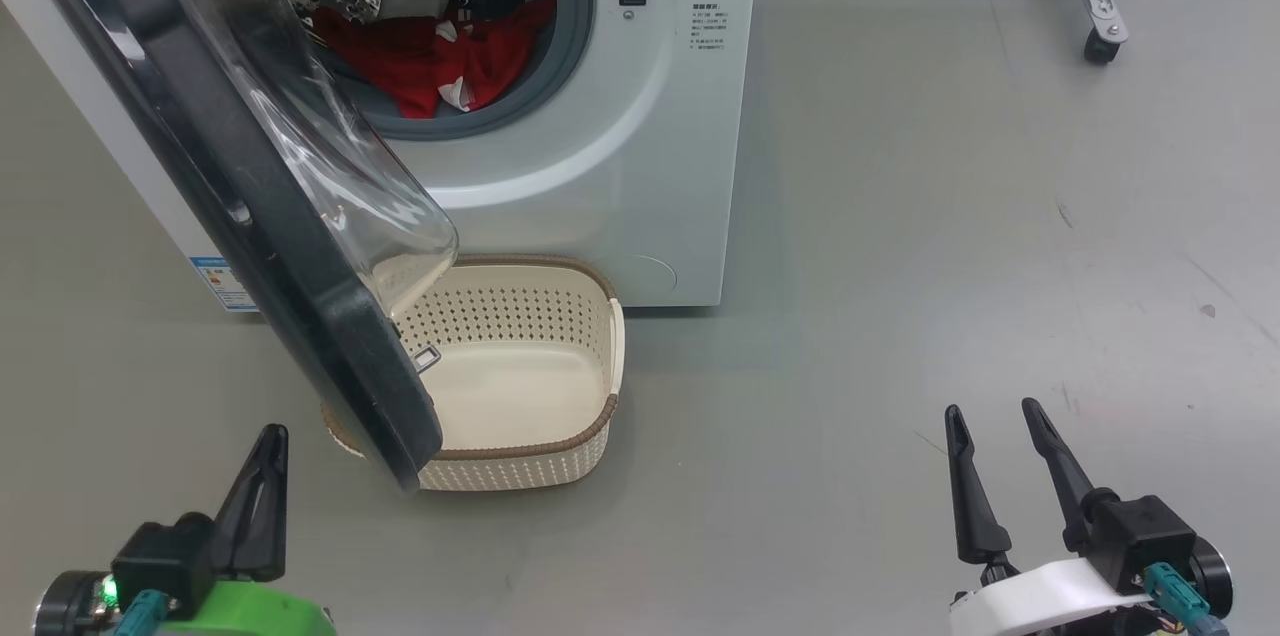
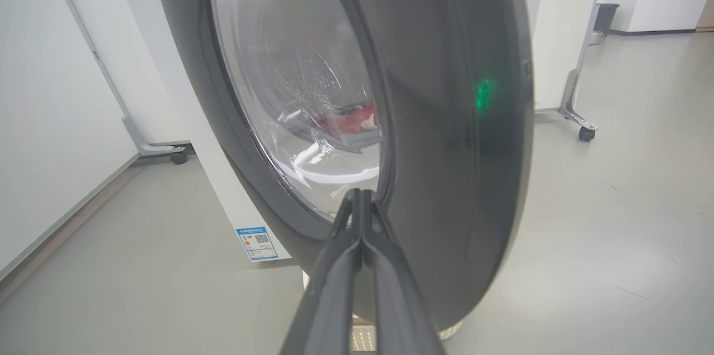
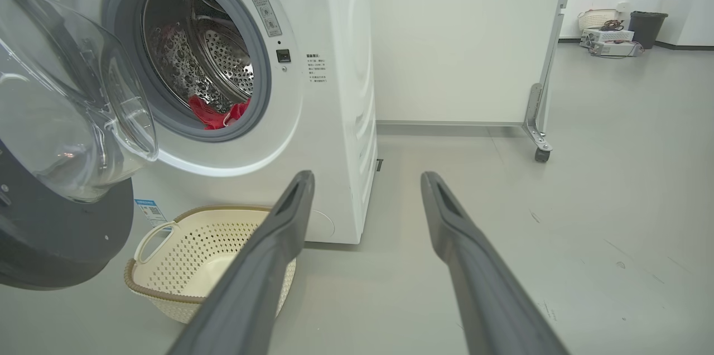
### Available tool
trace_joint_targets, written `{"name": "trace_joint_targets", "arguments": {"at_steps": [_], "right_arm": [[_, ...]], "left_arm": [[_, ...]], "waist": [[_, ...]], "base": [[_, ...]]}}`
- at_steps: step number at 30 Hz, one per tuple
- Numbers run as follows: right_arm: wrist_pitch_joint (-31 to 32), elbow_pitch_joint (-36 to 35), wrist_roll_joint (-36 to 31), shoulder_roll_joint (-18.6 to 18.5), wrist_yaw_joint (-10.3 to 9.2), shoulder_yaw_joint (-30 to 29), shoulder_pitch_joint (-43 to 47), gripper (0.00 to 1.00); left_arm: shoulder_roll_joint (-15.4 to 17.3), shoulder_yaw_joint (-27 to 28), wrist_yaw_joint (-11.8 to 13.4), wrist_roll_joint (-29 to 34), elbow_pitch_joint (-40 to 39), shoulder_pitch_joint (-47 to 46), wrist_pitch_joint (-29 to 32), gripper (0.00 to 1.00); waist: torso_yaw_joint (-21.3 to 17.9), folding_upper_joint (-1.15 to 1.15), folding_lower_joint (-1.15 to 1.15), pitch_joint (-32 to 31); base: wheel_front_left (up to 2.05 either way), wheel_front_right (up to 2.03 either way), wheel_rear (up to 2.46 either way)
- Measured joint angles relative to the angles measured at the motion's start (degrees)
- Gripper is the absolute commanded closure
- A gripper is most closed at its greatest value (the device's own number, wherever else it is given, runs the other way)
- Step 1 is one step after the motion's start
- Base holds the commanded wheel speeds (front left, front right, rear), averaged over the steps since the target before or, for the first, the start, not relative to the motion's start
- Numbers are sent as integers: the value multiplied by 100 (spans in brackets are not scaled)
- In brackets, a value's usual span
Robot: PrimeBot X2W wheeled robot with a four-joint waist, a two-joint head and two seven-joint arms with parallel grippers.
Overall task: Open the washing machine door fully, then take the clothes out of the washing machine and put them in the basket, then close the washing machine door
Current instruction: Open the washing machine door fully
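Grey floor (image 1: pixel 900 266) surrounds the machine (image 1: pixel 650 166). Head view: the door (image 1: pixel 230 206) stands half open, its lower edge over the basket (image 1: pixel 612 346), up and right of the left gripper (image 1: pixel 270 441). That is the nearer arm, held low, fingers pressed together on nothing.

Left wrist view: the door's dark outer face lies just ahead.

Right wrist view: the right gripper (image 3: pixel 366 176) is spread and empty, and the clothes (image 3: pixel 215 112) lie in the drum (image 3: pixel 217 65), up-left.

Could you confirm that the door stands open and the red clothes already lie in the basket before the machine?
The door is open, but the red clothes lie inside the washing machine, not in the basket, which is empty, as the head view shows.
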Motion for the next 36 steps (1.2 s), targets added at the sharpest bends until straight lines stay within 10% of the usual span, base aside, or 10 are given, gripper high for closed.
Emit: {"name": "trace_joint_targets", "arguments": {"at_steps": [18, 36], "right_arm": [[0, 155, -74, 86, 197, -45, -1, 0], [0, 153, -156, 187, 249, -137, 2, 0]], "left_arm": [[146, 661, 0, -135, -1245, -873, -26, 100], [108, 10, 0, -191, -2033, -1606, -33, 100]], "waist": [[21, 0, 0, -186], [-86, 0, 0, -129]], "base": [[0, 0, 0], [0, 0, 0]]}}
